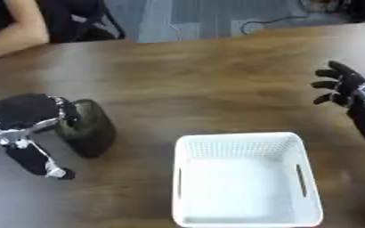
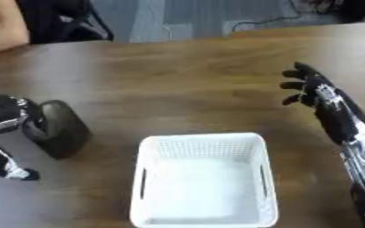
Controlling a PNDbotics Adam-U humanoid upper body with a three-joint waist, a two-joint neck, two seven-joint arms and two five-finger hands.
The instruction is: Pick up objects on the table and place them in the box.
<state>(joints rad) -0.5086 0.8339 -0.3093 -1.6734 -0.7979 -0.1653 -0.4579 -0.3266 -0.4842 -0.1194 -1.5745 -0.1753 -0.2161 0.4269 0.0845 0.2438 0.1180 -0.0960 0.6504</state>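
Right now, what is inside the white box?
Nothing shows inside the white box; its bare floor and slotted walls are visible. The dark object stands outside, on the table, with the left hand against it.

We look down from the head, both views steep and close over the brown table (image 1: 216,84), facing its far edge. Both share the white box (image 1: 246,178); in the right eye view it lies more to the left.
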